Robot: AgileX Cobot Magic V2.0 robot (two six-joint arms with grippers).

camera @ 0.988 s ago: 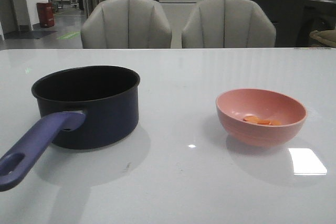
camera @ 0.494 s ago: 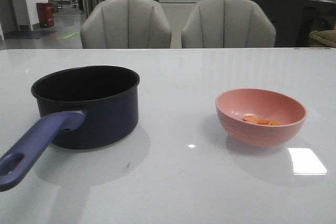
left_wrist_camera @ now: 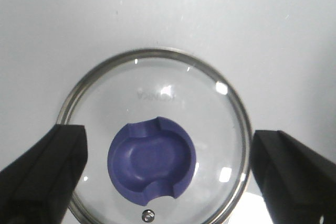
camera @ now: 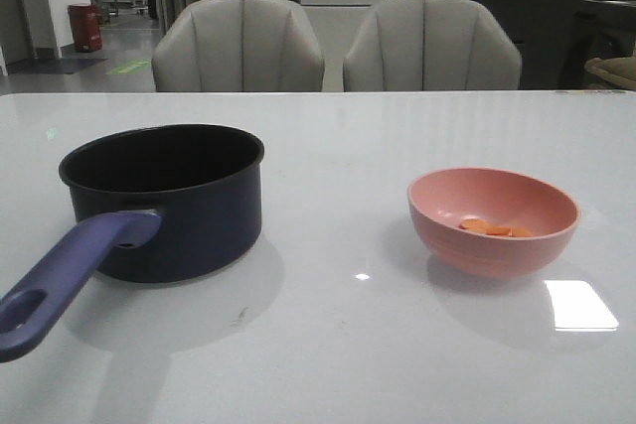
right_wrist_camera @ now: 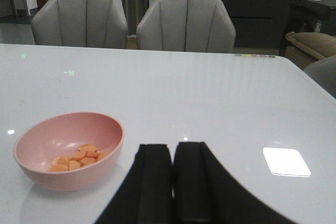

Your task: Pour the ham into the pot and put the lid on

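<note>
Several ham (camera: pixel 494 229) slices: in the pink bowl (camera: pixel 467 245), right of the pot (camera: pixel 164 201) on the white table (camera: pixel 348 345)
Lid (left_wrist_camera: pixel 157 145): flat on table, between the left gripper (left_wrist_camera: pixel 167 169) fingers, spread wide, not touching
Right gripper (right_wrist_camera: pixel 172 179): fingers pressed together, empty

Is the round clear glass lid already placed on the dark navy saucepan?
No, the dark navy saucepan stands open in the front view, and the round clear glass lid lies on the white table.
</note>
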